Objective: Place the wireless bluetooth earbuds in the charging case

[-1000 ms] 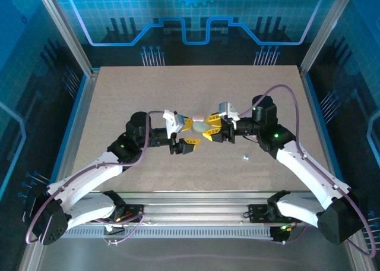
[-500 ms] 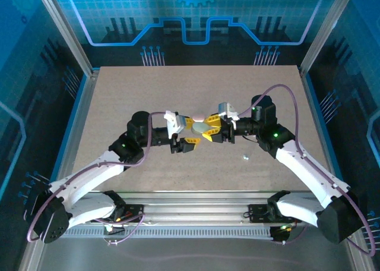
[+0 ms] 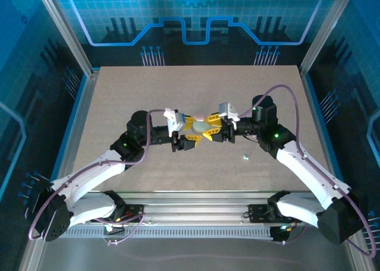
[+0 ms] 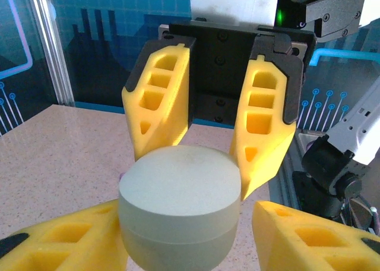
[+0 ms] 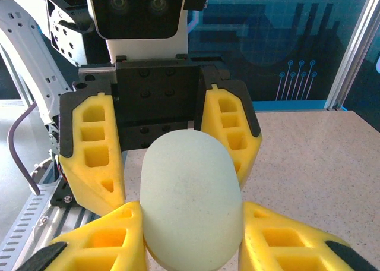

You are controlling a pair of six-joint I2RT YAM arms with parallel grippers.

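We see the right end effector (image 3: 212, 129) in the middle of the top view, clenched on the pale green charging case (image 3: 203, 127), its yellow fingers (image 5: 101, 241) pressed to both sides. The left end effector (image 3: 192, 132) straddles the same case from the opposite side, not clamped. In its wrist view one finger touches the case, while a slit of tabletop (image 3: 130, 93) shows beside the other. One of the wireless bluetooth earbuds (image 3: 244, 157), a whitish speck, lies on the tabletop lower right of centre, well apart from the case.
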